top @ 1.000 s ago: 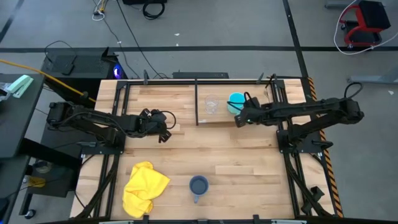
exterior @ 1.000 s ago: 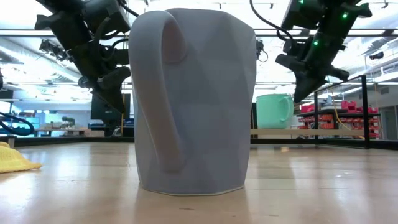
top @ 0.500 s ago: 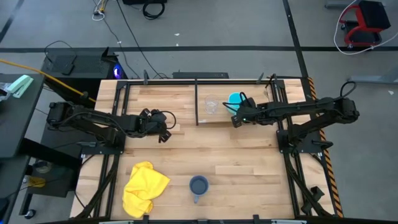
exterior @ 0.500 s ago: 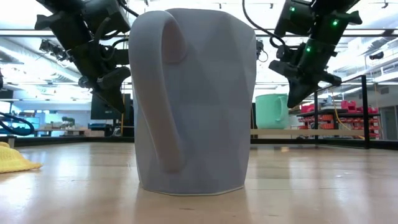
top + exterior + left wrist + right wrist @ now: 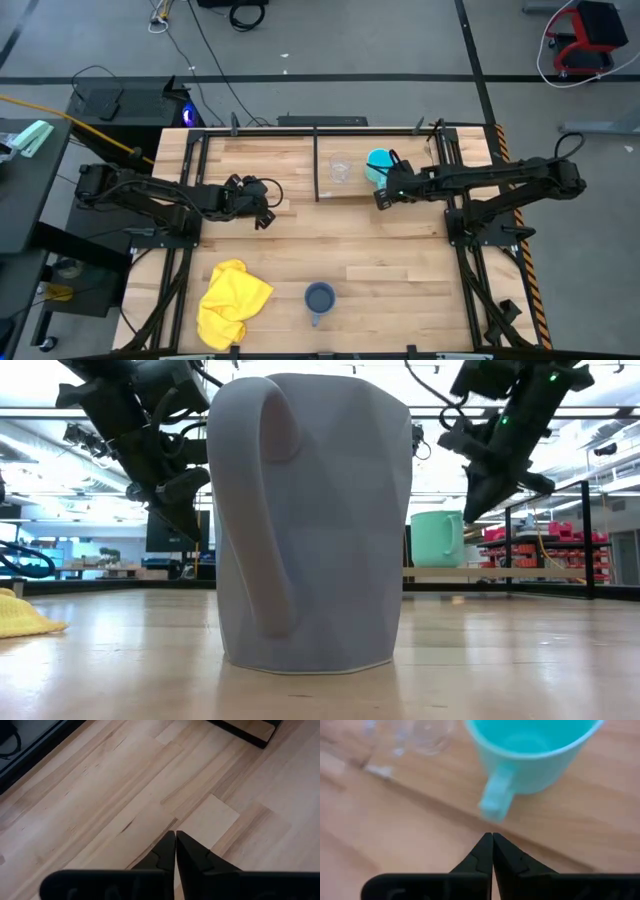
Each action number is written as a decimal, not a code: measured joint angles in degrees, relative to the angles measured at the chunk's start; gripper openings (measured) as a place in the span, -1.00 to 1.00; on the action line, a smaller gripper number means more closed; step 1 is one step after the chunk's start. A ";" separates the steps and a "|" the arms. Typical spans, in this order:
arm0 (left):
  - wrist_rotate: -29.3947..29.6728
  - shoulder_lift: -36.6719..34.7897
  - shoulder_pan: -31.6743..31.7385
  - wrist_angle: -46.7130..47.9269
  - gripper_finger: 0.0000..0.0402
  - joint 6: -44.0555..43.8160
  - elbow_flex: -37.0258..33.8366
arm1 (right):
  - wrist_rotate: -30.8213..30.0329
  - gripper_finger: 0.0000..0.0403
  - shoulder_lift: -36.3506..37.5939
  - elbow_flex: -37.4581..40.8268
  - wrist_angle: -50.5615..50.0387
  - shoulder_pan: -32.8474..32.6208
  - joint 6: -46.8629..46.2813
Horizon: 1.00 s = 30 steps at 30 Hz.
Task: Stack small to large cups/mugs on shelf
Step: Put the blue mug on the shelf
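cyan mug [image 5: 535, 755]: rim cropped | glass cup [image 5: 415, 735]: blurred, cropped

Even, bright overhead light across high view; shadows on tabletop [image 5: 380, 250] soft and short. Low view backlit: ceiling strip lights in room behind glow pale, arms read as dark silhouettes against them. Grey mug [image 5: 308, 520] fills low view close to lens, edges soft, surface flatly lit. Cyan mug [image 5: 437, 538] beyond it looks washed-out. Right wrist view blurred throughout; cyan mug and glass cup [image 5: 415, 735] out of focus. Left wrist view sharp, wood grain clear.
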State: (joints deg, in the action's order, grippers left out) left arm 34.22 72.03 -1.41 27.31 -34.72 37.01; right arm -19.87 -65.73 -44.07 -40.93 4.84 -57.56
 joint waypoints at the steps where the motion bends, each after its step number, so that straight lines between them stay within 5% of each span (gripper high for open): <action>1: 0.00 0.00 0.00 0.04 -0.88 0.00 0.00 | 0.81 -0.91 0.57 0.00 -0.02 -0.85 -0.57; 18: 0.00 0.00 -0.04 0.03 -0.94 -0.61 0.00 | 10.78 -0.92 -0.84 -0.06 37.71 -25.94 8.43; 25: 0.00 0.00 -0.04 0.03 -0.88 -0.57 0.00 | 10.76 -0.92 -8.51 -8.43 36.17 -28.36 15.67; 30: -0.01 0.00 -0.04 0.40 -0.87 -0.55 -0.02 | 10.48 -0.92 -16.68 -20.93 20.61 -28.41 18.52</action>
State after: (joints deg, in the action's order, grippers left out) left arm 34.21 72.03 -1.45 27.71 -35.27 36.99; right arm -9.39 -82.41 -65.01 -20.32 -23.57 -39.04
